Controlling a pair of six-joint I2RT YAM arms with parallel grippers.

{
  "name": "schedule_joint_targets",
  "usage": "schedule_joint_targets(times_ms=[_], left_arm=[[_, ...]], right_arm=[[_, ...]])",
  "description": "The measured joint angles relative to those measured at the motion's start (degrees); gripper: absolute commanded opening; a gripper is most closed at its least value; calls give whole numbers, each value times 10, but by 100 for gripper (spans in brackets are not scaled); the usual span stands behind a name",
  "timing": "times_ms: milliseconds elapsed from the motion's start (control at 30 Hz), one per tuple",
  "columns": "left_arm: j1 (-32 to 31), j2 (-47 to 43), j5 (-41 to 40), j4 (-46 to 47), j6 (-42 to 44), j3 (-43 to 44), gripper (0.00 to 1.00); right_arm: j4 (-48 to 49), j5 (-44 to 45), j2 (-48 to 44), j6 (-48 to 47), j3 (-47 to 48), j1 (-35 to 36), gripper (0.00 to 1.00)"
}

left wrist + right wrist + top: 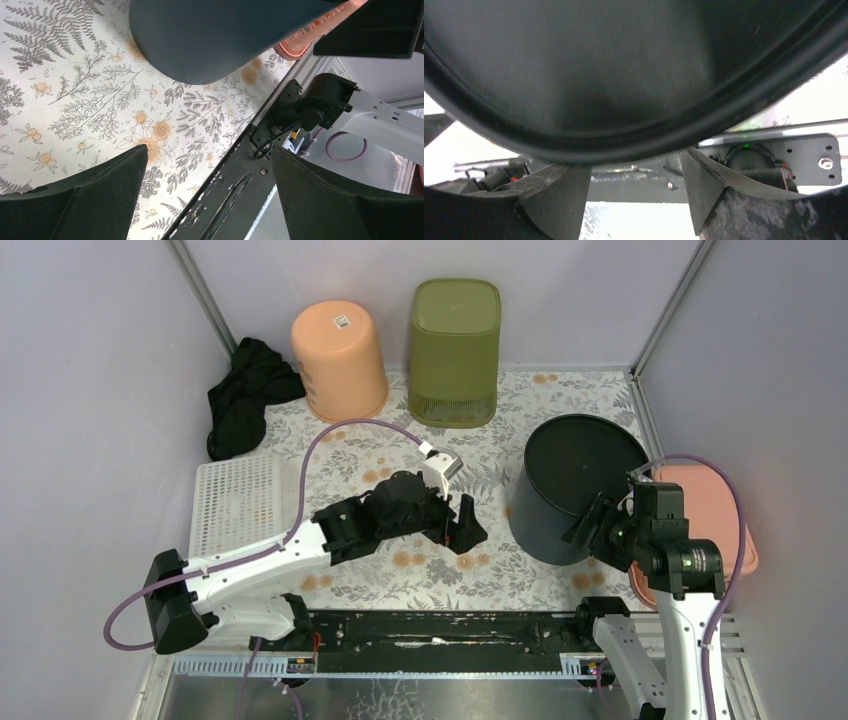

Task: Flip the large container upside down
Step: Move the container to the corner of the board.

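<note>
A floral-patterned tabletop [540,410] seen from above, crowded at its edges. Along the far wall an orange bucket [338,358] and an olive green bin [454,350] both stand bottom up, side by side; a black cloth [245,395] is bunched in the far left corner, and a white perforated basket [235,502] lies flat at the left edge. At the right edge a pink tray [715,510] lies just beside the large black container [575,480], which stands right of centre. The container is round, matte and dark, its wide end up and its wall narrowing toward the tabletop. The left claw [468,525] hangs over the middle of the tabletop, a little apart from the container's left wall, jaws wide and holding nothing. The right claw [598,525] is at the container's near right side, partly covering the pink tray from above. Only the right wrist view shows the container's thick rolled rim curving close across both fingertips, jaws spread, nothing pinched between them. The left wrist view shows the smooth dark wall and the pink tray's slatted edge beyond it.
</note>
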Motion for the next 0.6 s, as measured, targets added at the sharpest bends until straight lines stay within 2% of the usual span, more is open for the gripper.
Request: schedule_joint_targets(times_ms=[233, 600], left_arm=[[0, 0, -10, -18, 0, 0, 100], [1, -29, -37, -50, -2, 0, 100]], right_arm=[[99, 48, 41, 28, -25, 2, 75], [307, 106, 222, 89, -42, 2, 79]])
